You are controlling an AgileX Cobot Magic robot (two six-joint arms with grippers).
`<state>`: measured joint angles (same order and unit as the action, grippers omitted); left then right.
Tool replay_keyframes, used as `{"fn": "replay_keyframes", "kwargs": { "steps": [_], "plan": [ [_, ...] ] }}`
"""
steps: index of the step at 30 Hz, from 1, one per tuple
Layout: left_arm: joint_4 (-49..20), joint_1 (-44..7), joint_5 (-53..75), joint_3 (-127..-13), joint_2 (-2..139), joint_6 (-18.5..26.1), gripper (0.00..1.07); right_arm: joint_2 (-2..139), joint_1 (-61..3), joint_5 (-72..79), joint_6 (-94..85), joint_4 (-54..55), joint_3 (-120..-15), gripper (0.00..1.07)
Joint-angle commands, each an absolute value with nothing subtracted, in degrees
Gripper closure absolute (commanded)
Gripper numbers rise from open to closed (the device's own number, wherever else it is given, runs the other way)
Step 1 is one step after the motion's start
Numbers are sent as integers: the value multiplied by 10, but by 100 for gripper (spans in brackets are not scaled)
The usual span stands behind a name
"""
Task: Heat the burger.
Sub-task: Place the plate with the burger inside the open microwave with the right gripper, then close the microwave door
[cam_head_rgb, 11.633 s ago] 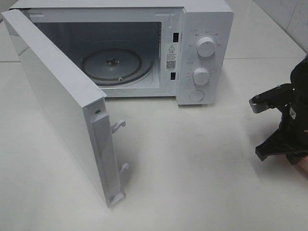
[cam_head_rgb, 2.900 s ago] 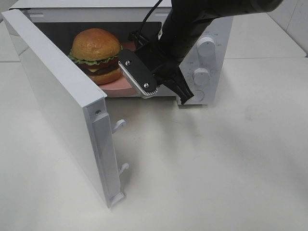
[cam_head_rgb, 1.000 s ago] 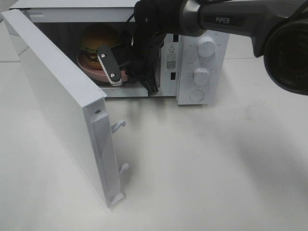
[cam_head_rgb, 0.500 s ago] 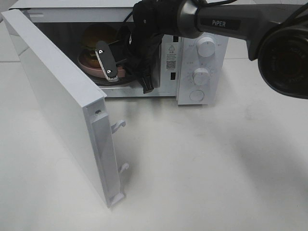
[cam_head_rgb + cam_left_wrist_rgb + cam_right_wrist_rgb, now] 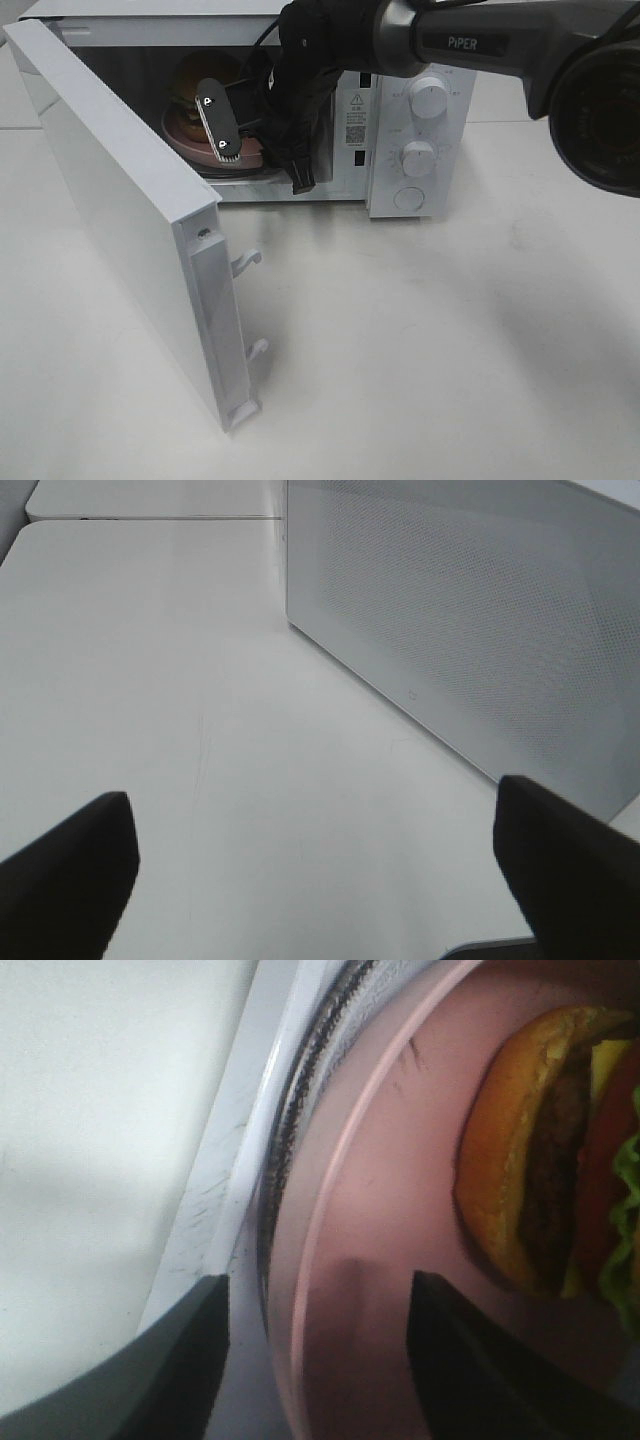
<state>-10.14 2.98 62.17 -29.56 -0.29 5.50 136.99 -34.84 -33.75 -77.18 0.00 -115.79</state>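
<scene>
The burger (image 5: 193, 77) sits on a round pink plate (image 5: 181, 131) inside the open microwave (image 5: 440, 45), half hidden by my right arm. In the right wrist view the burger (image 5: 545, 1160) shows its bun, patty, red layer and lettuce on the pink plate (image 5: 400, 1190). My right gripper (image 5: 258, 152) reaches into the cavity, open, its jaws straddling the plate's near rim with gaps on both sides (image 5: 315, 1360). My left gripper (image 5: 315, 880) is open and holds nothing, high over the table beside the door's outer face.
The microwave door (image 5: 120, 200) swings out wide toward the front left, with latch hooks on its free edge. Two white knobs (image 5: 428, 98) sit on the control panel at right. The glass turntable (image 5: 285, 1150) lies under the plate. White tabletop (image 5: 450, 340) stretches in front.
My right gripper's jaws have spread apart from the plate's rim, letting it go. The plate and burger stay on the turntable. The left gripper has not moved.
</scene>
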Motion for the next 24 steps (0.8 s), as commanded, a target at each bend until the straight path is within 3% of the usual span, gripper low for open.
{"fn": "replay_keyframes", "kwargs": {
  "steps": [1,7,24],
  "plan": [
    [-101,29,615,-296,-12,51,18,1350,-348,-325,-765,10,-1134,44],
    [-101,29,615,-296,-12,51,18,1318,-348,-295,-757,11,-1094,33],
    [-101,29,615,-296,-12,51,18,1254,-348,-240,-750,28,-976,31]
  ]
}}
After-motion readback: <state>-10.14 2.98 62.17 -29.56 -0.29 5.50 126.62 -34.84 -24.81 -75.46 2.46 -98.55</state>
